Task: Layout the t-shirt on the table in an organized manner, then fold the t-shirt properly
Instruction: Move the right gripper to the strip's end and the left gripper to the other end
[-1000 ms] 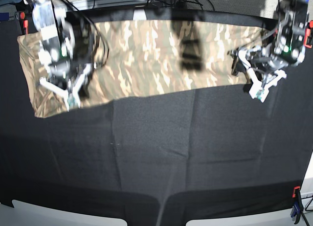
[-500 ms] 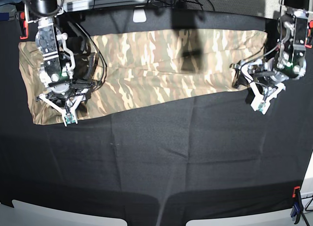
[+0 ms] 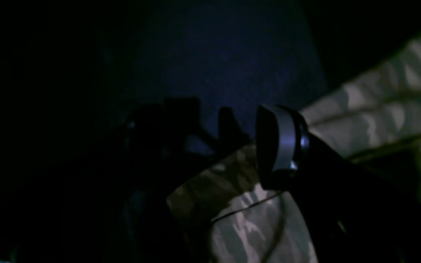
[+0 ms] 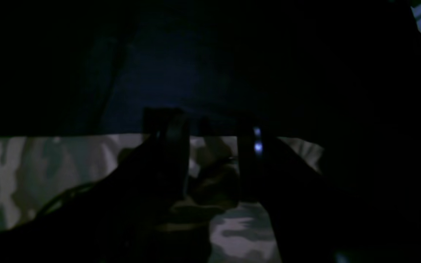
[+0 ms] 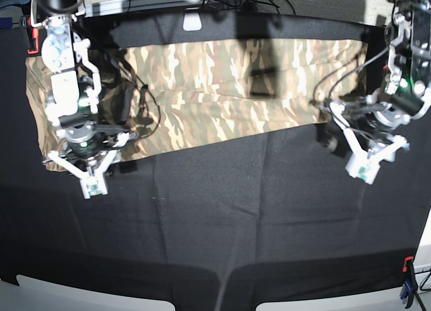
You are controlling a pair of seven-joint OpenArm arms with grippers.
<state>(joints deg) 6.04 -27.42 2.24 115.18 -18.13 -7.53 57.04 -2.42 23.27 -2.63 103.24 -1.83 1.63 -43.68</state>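
Two end effectors hang well above the black bench (image 5: 222, 210), one at each end of the t-shirt (image 5: 222, 89), which lies spread as a long band along the far side. The left end effector (image 5: 367, 164) stands wide, holding nothing. The right end effector (image 5: 89, 175) is half-open over the shirt's near edge; whether it pinches cloth I cannot tell.

The table (image 5: 222, 217) — draped in black cloth — carries the t-shirt (image 5: 222, 89), spread flat along its far side.
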